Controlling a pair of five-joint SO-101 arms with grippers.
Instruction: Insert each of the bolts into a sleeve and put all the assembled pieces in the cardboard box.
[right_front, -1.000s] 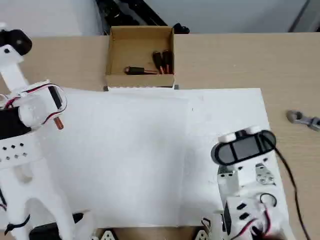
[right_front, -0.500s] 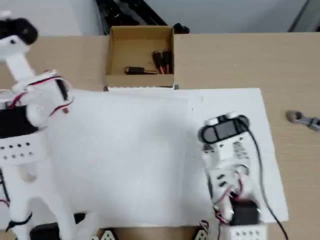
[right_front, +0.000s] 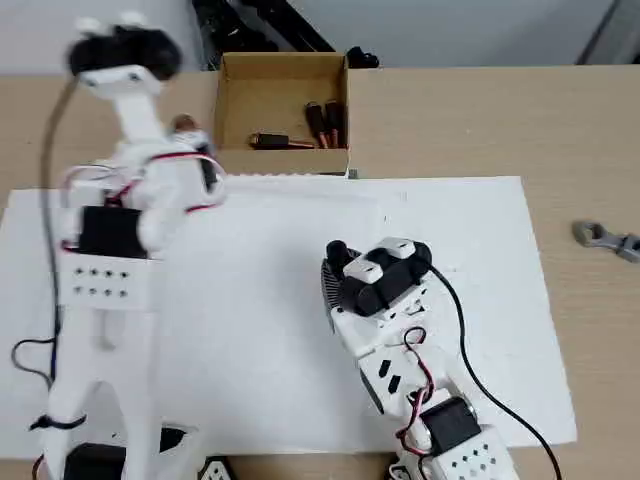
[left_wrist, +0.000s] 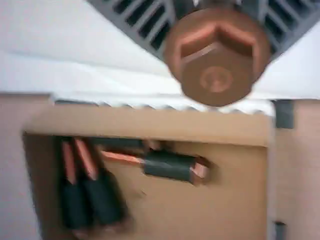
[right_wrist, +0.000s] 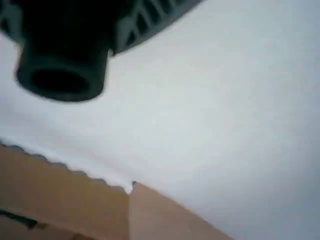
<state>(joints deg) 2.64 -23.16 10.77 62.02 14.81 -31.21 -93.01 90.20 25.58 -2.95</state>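
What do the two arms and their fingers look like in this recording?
Both are white plastic with black motor blocks. The left arm has a panel of small holes, red-and-white wires and a long black cable. The right arm has red wires and a black cable. The fingers are dark grey with ribbed slats.

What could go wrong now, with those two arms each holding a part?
1. The left hand holds a bare bolt close to the box; released here, it could land inside without a sleeve.
2. The right hand holds the sleeve well apart from the bolt; a small misalignment when they meet could jam or knock a part loose.
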